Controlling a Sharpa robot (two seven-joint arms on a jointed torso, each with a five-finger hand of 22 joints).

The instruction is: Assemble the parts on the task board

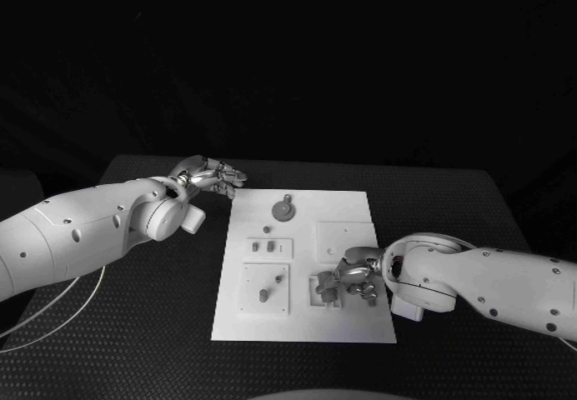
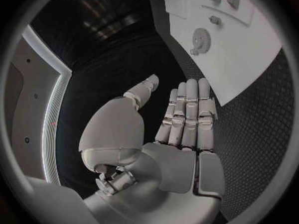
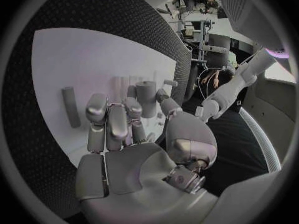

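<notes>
We see the task board (image 1: 307,325) lying mid-table on the black table (image 1: 120,333), w/ grey parts on it: a round disc part (image 1: 283,208) near the far edge, a small peg (image 1: 263,294) on the near-left panel. Our left hand (image 1: 212,177) hovers off the board's far-left corner, over the table; fingers straight & side by side, thumb apart, holding nothing. Our right hand (image 1: 357,275) sits over the board's near-right area, fingers curled round a short grey cylinder (image 3: 146,97) held over a shallow white open tray; looks gripped betw. thumb & fingers. Another slim peg (image 3: 70,106) stands just beside, on the board.
</notes>
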